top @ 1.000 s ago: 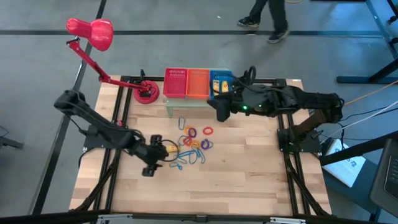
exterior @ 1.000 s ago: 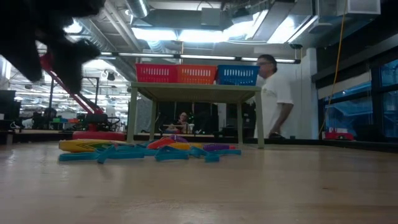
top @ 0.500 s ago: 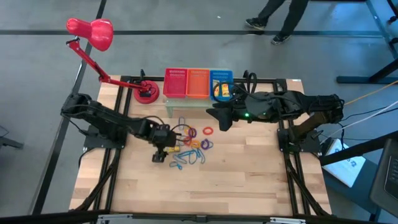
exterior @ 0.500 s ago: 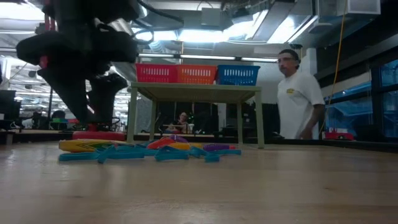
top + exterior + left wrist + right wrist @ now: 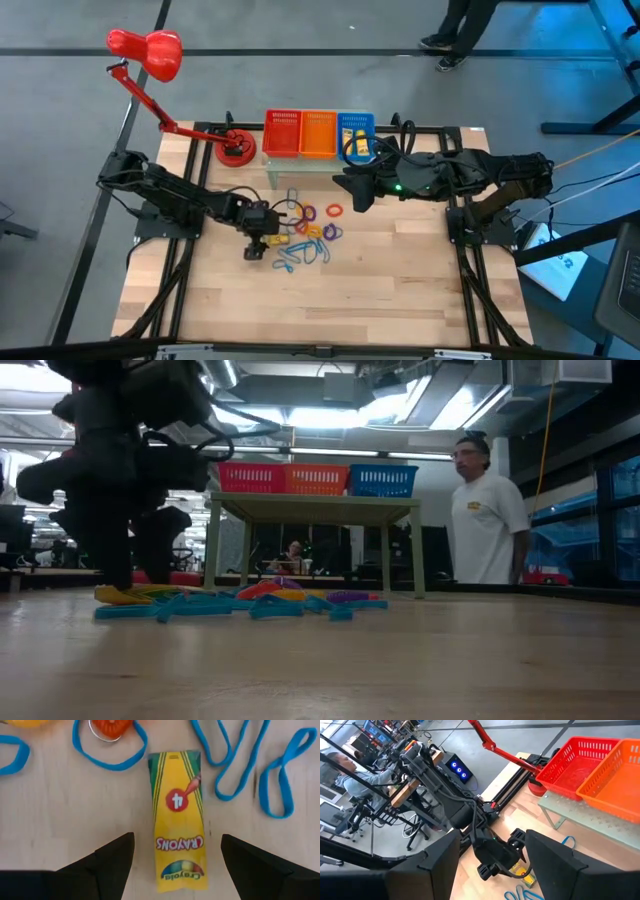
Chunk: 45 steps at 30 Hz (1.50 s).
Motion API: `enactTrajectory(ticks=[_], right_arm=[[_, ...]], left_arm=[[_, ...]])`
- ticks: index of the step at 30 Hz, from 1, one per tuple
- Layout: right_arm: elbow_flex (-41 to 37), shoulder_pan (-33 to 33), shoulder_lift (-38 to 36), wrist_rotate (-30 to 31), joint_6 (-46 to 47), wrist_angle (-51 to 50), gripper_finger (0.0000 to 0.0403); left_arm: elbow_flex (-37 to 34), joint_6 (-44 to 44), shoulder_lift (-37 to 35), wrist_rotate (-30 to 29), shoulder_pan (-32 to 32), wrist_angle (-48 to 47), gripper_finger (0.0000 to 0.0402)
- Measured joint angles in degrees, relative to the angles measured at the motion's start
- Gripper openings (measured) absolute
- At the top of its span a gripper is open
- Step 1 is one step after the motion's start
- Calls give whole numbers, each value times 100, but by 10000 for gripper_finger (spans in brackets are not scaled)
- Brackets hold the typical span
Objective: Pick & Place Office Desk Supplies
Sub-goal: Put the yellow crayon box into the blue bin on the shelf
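A yellow crayon packet [image 5: 177, 835] lies flat on the wooden table, beside blue loops [image 5: 235, 765] and a pile of orange, red and purple bands [image 5: 312, 222]. My left gripper [image 5: 177, 837] is low over the packet and open, pointing steeply down. One finger stands on each long side, clear of the packet. In the high view this gripper [image 5: 262, 238] is at the pile's left edge. My right gripper [image 5: 358, 190] hangs open and high, in front of the baskets, with nothing between its fingers [image 5: 440, 865].
Red [image 5: 282, 133], orange [image 5: 318, 133] and blue [image 5: 357, 128] mesh baskets stand on a small raised shelf [image 5: 310, 510] at the far edge. A yellow item [image 5: 357, 150] lies in the blue one. A red lamp [image 5: 150, 55] stands far left. A person [image 5: 485, 525] stands beyond the table.
My left gripper has swung from the near left toward the pile and come down, staying open, so that its fingers now straddle the yellow packet. My right arm has shifted slightly off the blue basket. The person behind the table has walked to the right.
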Motion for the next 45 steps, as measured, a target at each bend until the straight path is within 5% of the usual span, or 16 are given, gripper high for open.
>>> enactTrajectory(ticks=[10, 24, 45], right_arm=[[-1, -4, 0, 98, 52, 10, 229], [0, -4, 0, 143, 109, 44, 229], [1, -4, 2, 141, 58, 44, 229]], left_arm=[[-304, -292, 40, 69, -66, 696, 297], [-293, -521, 607, -588, -538, 1020, 295], [-306, -964, 407, -469, -220, 1233, 161]])
